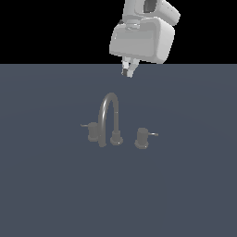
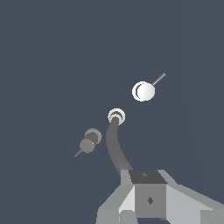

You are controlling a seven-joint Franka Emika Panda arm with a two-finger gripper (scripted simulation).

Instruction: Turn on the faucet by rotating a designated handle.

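1. While the twin valve (image 1: 93,131) is standing at the exterior view's left, its lever is pointing leftward.
2. The faucet (image 1: 110,119) is arching up in the middle.
3. The handle (image 1: 142,137) is sitting rightmost, its lever pointing right.
4. The gripper (image 1: 128,69) is hanging well above the spout, fingers drawn together, touching nothing.

Robot gripper (image 1: 128,70) hanging above a small grey faucet (image 1: 110,120) on a flat slate-blue surface (image 1: 46,194).

The faucet's arched spout is standing at the middle of the surface, with a stubby valve on each side. The handle (image 1: 143,137), on the exterior view's right, is pointing its thin lever rightward. The twin valve (image 1: 92,130) is pointing left. The gripper's fingertips are sitting close together, touching nothing.
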